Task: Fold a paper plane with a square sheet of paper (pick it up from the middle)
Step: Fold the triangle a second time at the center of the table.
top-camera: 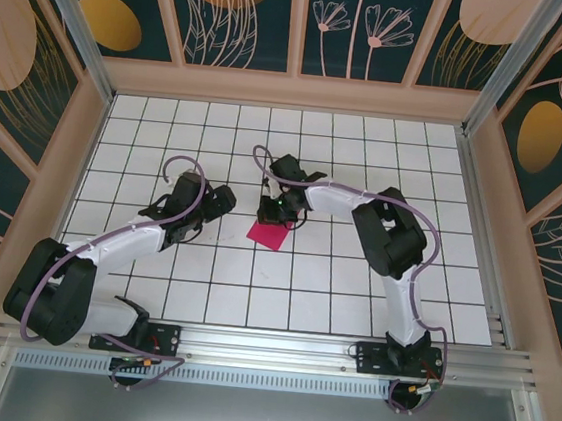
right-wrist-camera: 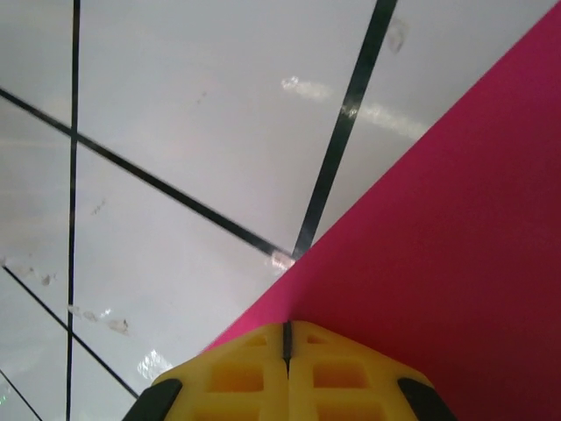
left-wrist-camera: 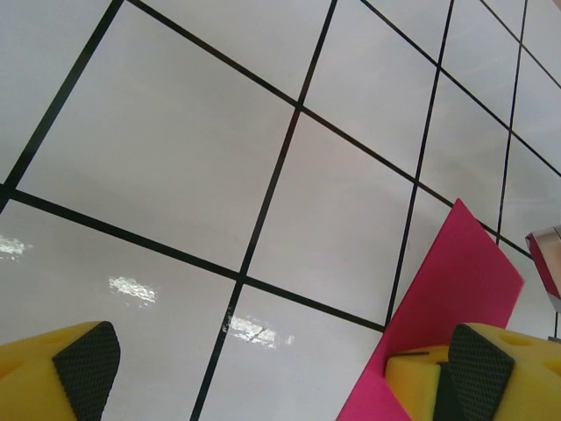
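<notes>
**Inspector:** State of the right gripper (right-wrist-camera: 286, 340)?

**Examiner:** Its jaws are found pressed together with no gap. The tip is set at the left edge of the sheet of paper (right-wrist-camera: 456, 228). Whether an edge is pinched or merely pressed flat cannot be told.

**Inspector:** And the left gripper (left-wrist-camera: 280, 386)?

**Examiner:** It is spread wide and nothing is held. It is placed just left of the sheet, with one finger (left-wrist-camera: 478, 368) at the sheet's left edge. Contact cannot be confirmed.

**Inspector:** Condition of the sheet?

**Examiner:** A small pink four-sided shape is noted on the gridded table (top-camera: 374, 281), between the two grippers. From the left wrist its left edge appears raised. No pointed dart with a centre ridge is seen.

**Inspector:** Step in hand?

**Examiner:** An early fold is judged to be in hand, with the left edge of the sheet pinched or pressed down. Most of the folding is judged outstanding.

**Inspector:** Next move?

**Examiner:** The sheet's left edge would need to be let go by the right gripper as it opens. Buckling or slipping of thin paper is to be expected if it is pulled unevenly.
</notes>
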Available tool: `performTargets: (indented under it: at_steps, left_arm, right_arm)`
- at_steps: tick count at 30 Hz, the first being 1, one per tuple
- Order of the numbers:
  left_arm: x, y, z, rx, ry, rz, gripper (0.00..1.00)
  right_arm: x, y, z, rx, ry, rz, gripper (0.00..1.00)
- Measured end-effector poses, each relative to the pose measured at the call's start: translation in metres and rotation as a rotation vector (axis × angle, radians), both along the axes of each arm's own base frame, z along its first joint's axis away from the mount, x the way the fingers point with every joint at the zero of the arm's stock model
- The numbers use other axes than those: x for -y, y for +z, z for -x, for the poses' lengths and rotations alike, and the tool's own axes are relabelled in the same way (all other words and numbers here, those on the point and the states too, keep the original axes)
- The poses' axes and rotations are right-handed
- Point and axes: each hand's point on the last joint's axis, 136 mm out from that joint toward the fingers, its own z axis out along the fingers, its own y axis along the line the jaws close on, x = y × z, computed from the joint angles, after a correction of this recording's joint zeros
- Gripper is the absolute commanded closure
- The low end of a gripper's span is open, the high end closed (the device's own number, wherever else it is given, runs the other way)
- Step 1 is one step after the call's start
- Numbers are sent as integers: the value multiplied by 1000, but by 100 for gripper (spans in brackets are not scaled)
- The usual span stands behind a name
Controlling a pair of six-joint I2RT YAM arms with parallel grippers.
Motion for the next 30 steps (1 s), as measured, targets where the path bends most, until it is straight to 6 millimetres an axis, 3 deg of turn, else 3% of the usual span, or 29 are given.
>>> performTargets:
  at_steps: [5, 9, 11, 14, 20, 30]
  left_arm:
    - [1, -5, 0, -13, -6, -6, 2]
    - [7, -8, 2, -22, -47, 0, 2]
    - [12, -6, 1, -12, -76, 17, 2]
    - [22, -1, 0, 2, -122, 52, 2]
    - [44, 5, 2, 8, -208, 142, 2]
    - [80, -5, 17, -79, -271, 285, 6]
  right_arm:
    - [4, -1, 14, 19, 113, 10, 100]
    - [21, 0, 32, 26, 205, 53, 100]
    - [27, 3, 33, 28, 201, 71, 93]
    - [32, 18, 17, 60, 127, 65, 82]
    - [55, 49, -30, 126, -134, 22, 73]
    - [75, 19, -48, 46, -307, 51, 72]
